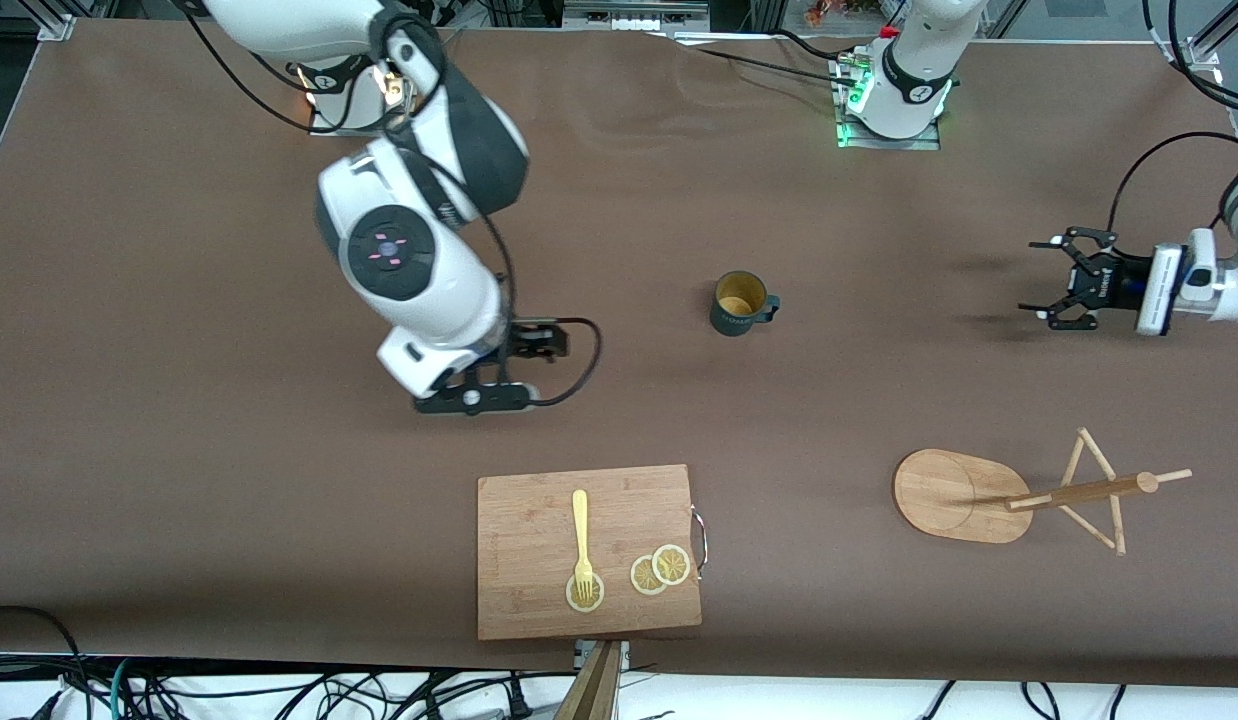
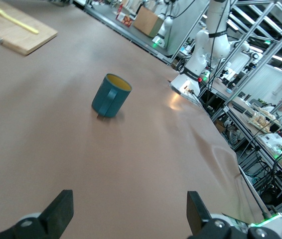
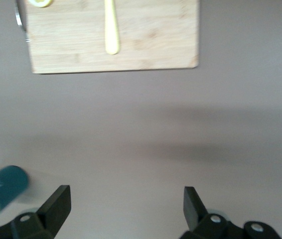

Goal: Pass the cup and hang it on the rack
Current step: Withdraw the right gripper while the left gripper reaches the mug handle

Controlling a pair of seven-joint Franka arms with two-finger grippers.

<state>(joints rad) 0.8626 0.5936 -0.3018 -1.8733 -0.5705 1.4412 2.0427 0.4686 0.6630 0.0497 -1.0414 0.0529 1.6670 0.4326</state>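
Cup: upright mid-table, handle toward left arm's end; untouched.
Handling: I judge it rigid, light, glazed-slick, breakable; best pinched across the rim wall.
Right gripper: mine, fingers spread, empty, beside cup.
Left gripper: spread, moving near table's end.
Rack: toward front edge, left arm's end.

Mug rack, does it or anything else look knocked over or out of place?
No. The rack seems upright, post and pegs rising from its oval base. The cup stands upright; nothing looks spilled.
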